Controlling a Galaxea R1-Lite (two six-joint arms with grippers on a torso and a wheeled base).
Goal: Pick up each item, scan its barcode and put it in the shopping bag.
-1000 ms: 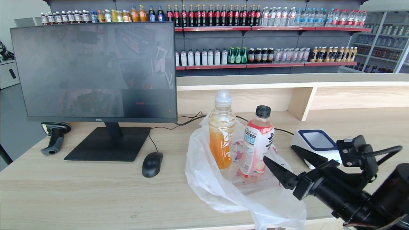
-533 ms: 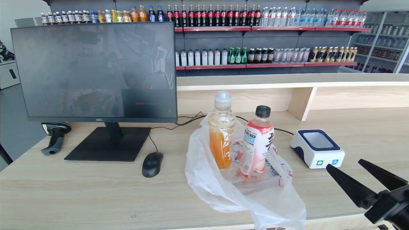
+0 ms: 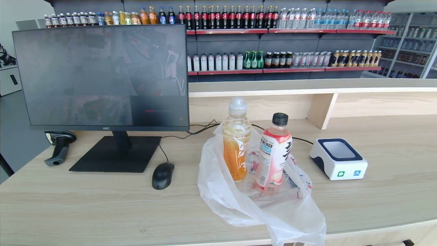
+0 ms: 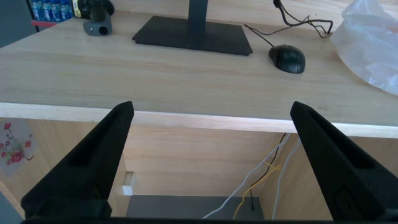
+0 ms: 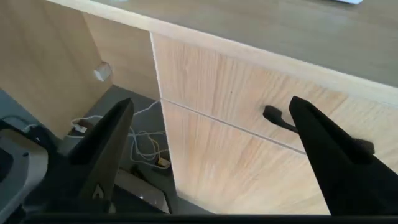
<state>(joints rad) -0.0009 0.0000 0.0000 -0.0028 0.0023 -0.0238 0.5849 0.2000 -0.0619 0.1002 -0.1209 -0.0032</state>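
Here, the shopping bag [image 3: 239, 205] served as the reference for all positions. It lay open on the counter [image 3: 85, 205], and both task items stood inside it. The orange bottle [image 3: 236, 147] was in the bag's left half and the pink bottle [image 3: 274, 153] just beside it in the right half. Each bottle was upright, with its long axis vertical and its cap uppermost. The barcode scanner [image 3: 338, 162] sat just right of the bag, apart from it, with its window facing up. The mouse [image 3: 163, 175] lay to the left of the bag, and the monitor [image 3: 102, 75] stood farther left and behind.

The left gripper [image 4: 211, 109] hung in front of the counter's front edge, to the left of the bag. Its jaws were spread wide with nothing between them. The right gripper [image 5: 211, 102] faced the counter's front panel near a drawer handle [image 5: 280, 118], a little higher than the counter top. Its jaws were likewise wide apart and empty.

Judgement: with both bottles in the bag and no loose item seen on the counter, the task appeared complete or nearly so. Should a bottle need handling again, the deciding relation was distance. Both bottles stood beyond both sets of jaws, so either arm would first have to reach forward over the counter edge. It would then close in level across the vertical bottle body. The pink bottle and the scanner lay on the bag's right side, which favoured the right arm. The orange bottle favoured the left arm.
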